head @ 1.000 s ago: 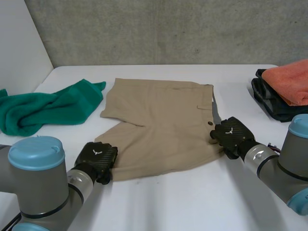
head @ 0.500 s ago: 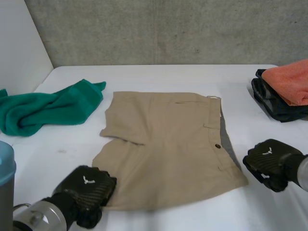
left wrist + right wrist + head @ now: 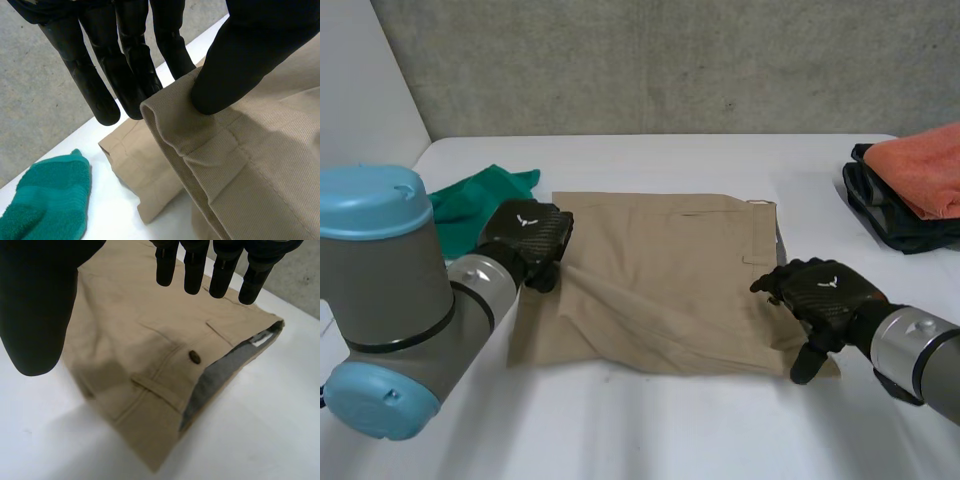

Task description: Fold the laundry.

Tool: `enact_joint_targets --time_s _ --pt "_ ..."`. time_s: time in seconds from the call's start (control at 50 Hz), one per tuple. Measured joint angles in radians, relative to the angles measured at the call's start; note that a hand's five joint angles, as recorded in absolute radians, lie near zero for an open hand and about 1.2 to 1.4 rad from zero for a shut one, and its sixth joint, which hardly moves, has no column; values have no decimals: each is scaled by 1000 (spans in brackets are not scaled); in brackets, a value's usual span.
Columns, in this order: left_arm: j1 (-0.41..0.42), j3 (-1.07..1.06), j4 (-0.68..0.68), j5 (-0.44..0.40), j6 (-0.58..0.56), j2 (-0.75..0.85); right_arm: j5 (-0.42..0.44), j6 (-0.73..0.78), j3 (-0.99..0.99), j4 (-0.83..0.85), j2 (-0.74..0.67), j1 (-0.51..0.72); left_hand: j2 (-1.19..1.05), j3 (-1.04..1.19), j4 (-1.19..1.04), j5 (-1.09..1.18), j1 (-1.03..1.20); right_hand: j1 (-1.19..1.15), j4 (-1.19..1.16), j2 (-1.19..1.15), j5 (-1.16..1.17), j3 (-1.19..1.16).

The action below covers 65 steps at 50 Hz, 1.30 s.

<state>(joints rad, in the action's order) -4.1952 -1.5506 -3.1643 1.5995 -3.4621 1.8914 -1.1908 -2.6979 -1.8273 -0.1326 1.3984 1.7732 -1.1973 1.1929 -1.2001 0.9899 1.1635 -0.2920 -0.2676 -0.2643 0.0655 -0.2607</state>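
Tan shorts lie on the white table, folded over, with the waistband and button at the right. My left hand is at the shorts' far left corner, shut on a leg hem: the thumb pinches the hem against the fingers and holds it well above the table. My right hand hovers over the waistband end of the shorts. Its fingers are straight, its thumb stands apart, and it holds nothing.
A green towel lies bunched at the far left, just behind my left hand, and is seen past that hand's fingertips. A stack of folded clothes, orange on dark, sits at the far right edge.
My left hand has carried the leg hem from the near edge up to the far left, folding the shorts over. My right hand has let go of the waistband and opened.
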Motion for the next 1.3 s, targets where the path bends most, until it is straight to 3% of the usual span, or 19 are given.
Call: enact_joint_targets --time_s 0.08,0.16,0.2,0.22,0.3,0.48,0.6,0.68,0.8,0.88,1.0,1.16,1.24,1.3 --pt "0 13 4 0 1 1 -5 -37 -37 25 1 7 0 0 0 0 0 0 -3 -4 9 -4" --pt "0 18 5 1 3 -1 -22 -37 -67 98 -41 13 0 0 0 0 0 -130 -157 -161 192 -165" --pt "-1 20 5 2 4 -3 -49 -28 -75 154 -81 14 0 0 0 0 0 -308 -327 -334 360 -335" --pt "-2 20 6 3 6 -4 -72 -18 -76 188 -104 15 0 0 0 0 0 -508 -507 -534 532 -531" --pt "0 14 9 12 12 -6 -136 25 -77 264 -152 13 0 0 0 0 0 -823 -859 -872 874 -865" --pt "19 -41 118 23 13 -66 -195 148 -88 291 -69 2 0 0 0 0 0 -829 -929 -910 905 -925" --pt "65 -130 368 12 2 -217 -186 294 -88 114 124 -4 0 0 0 0 0 -829 -929 -910 905 -925" --pt "114 -190 504 -3 -12 -305 -171 415 -77 -96 198 -25 0 0 0 0 0 -829 -929 -910 905 -925" --pt "188 -247 582 -39 -44 -356 -137 543 -55 -285 223 -69 0 0 0 0 0 -829 -929 -910 906 -926" --pt "193 -236 530 -45 -53 -332 -114 536 -35 -252 199 -78 0 0 0 0 0 -829 -929 -910 915 -927" --pt "125 -122 284 -26 -71 -183 -105 411 57 -86 48 -64 0 1 0 9 0 -829 -929 -910 934 -927" --pt "27 147 -41 -6 -139 108 -148 276 264 101 -173 2 -1 1 0 9 0 -829 -930 -910 941 -927" --pt "8 253 -121 -4 -171 219 -168 255 352 155 -259 30 -1 1 0 9 0 -829 -930 -910 942 -929" --pt "-10 407 -204 -8 -215 378 -196 243 496 248 -404 60 -1 2 0 10 0 -829 -930 -910 941 -930"
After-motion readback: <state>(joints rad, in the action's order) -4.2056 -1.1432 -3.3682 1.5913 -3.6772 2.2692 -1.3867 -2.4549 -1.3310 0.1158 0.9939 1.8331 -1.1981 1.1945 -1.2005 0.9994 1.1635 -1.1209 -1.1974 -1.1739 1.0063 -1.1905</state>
